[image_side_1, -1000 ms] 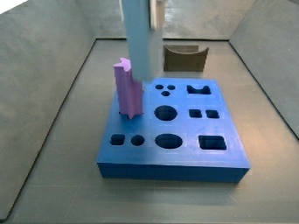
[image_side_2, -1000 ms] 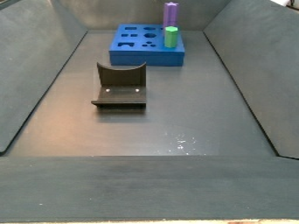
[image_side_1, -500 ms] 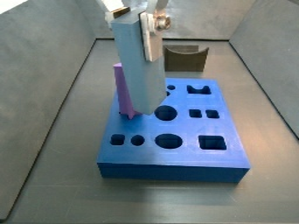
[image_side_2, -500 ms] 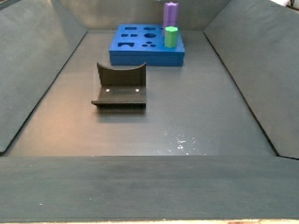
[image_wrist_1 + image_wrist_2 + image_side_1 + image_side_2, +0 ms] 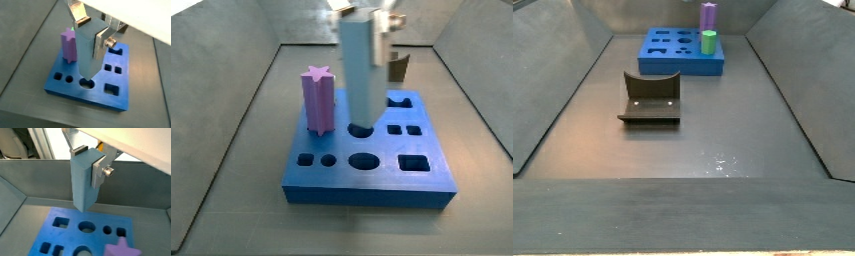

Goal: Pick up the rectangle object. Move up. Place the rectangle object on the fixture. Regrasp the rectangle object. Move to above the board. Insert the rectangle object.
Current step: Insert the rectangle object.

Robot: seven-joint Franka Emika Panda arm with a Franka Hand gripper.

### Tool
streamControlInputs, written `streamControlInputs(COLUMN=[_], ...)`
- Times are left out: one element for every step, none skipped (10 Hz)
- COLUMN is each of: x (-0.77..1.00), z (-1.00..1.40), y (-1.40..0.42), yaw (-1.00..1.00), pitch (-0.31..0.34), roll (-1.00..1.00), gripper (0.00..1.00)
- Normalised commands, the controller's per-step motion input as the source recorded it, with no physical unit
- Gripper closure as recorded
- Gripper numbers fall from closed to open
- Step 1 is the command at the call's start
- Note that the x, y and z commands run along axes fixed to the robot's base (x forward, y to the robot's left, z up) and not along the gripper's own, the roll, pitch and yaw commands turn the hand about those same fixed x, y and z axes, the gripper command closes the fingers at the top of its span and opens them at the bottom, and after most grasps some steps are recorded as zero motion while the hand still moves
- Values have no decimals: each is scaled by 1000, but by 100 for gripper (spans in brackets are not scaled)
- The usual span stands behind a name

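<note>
The tool [image 5: 90, 31] is clamped on the upper end of the blue bar [image 5: 85, 55], holding it upright over the board [image 5: 113, 91]. In a side view the bar's [image 5: 362, 75] lower end is at a round hole, with the purple prism [image 5: 319, 100] at its 9 o'clock. The fixture [image 5: 649, 98] sits well apart from the board [image 5: 663, 62].

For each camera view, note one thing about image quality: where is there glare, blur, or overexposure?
In both wrist views a white overexposed band fills the corner above the gripper, which holds the rectangle object. In a side view the rectangle object looks soft and slightly blurred over the board. In a side view small glints mark the floor near the fixture.
</note>
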Motion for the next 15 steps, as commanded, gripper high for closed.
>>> streamControlInputs(x=[854,840,863,863,866,863,857,846,777,800,797,789,760,106,0], z=[0,0,0,0,0,0,0,0,0,0,0,0,0,0,-9], y=[117,126,131,126,123,114,111,111,114,100,80,60,49,0,-37], yaw=[-137,-140,-109,-103,-100,-103,-109,-117,-206,-180,-177,-177,-237,-49,0], pitch=[457,451,500,520,526,517,517,517,451,457,454,454,351,80,0], roll=[-277,-266,-214,-197,-194,-200,-211,-217,-240,-234,-226,-214,-240,43,37], gripper=[100,100,100,100,100,100,100,100,100,100,100,100,100,100,100])
